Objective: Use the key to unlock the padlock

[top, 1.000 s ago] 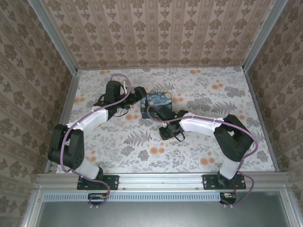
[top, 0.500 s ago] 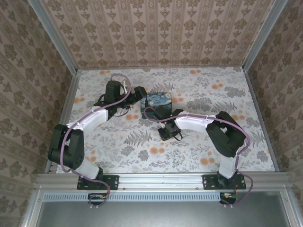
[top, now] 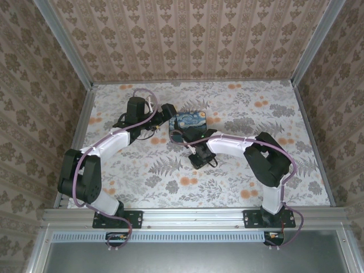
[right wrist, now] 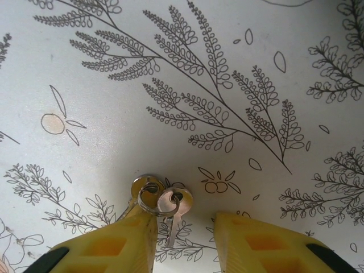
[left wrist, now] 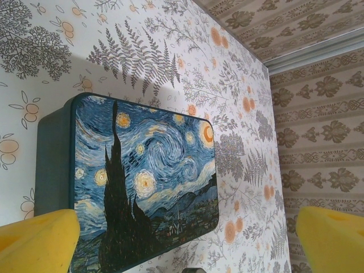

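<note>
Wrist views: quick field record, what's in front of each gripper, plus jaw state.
right gripper: jaws part-way apart, nothing visibly clamped
keys: two small metal keys on one ring, one brass-coloured, one silver, apparently lying on the fern-printed white table surface
key contact: brass one against a yellow finger; silver blade in the gap
left gripper: jaws wide open
ahead of left gripper: blue-and-yellow Starry-Night-printed rectangular box, flat on the table

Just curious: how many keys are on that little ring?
2: a brassy key and a silvery key just right of it, both at the tips of the right hand; none seems hidden.
</note>
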### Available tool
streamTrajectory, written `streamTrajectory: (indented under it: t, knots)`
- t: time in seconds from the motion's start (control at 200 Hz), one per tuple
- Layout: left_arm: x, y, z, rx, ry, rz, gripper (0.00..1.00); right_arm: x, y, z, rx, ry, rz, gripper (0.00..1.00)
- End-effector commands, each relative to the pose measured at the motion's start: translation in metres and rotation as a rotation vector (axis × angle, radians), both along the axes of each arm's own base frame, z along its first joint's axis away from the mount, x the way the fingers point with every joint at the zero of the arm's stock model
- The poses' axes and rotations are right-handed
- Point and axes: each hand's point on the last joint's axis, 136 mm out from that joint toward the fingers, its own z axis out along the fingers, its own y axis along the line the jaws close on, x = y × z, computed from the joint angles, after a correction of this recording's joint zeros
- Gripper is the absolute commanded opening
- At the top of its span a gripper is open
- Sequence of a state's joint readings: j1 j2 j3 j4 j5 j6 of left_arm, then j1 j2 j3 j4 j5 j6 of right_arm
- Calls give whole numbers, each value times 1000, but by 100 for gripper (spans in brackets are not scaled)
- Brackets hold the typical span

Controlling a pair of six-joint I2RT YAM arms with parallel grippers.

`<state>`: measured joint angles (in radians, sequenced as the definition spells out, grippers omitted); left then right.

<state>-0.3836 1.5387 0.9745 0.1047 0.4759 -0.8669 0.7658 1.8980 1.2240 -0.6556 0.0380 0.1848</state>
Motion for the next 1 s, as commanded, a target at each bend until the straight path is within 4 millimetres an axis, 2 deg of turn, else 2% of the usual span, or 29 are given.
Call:
streamTrajectory:
  t: [0.0,0.17,0.37,0.555,0.995]
  knots:
    - [0,1,-6,-5,7,-12,100,21,12,-4,10,-70,37,36]
    - [-1,0,-5,-12,7,-11,100,23,20,0,19,-74,54,36]
    - [0,0,-6,-13,9,-15,100,19,22,-10,6,-47,71,36]
    - [-1,-1,-6,-10,8,-17,100,10,18,-21,-2,-7,73,27]
    - [-4,0,-12,-4,23,-18,100,-12,9,-38,15,76,58,0]
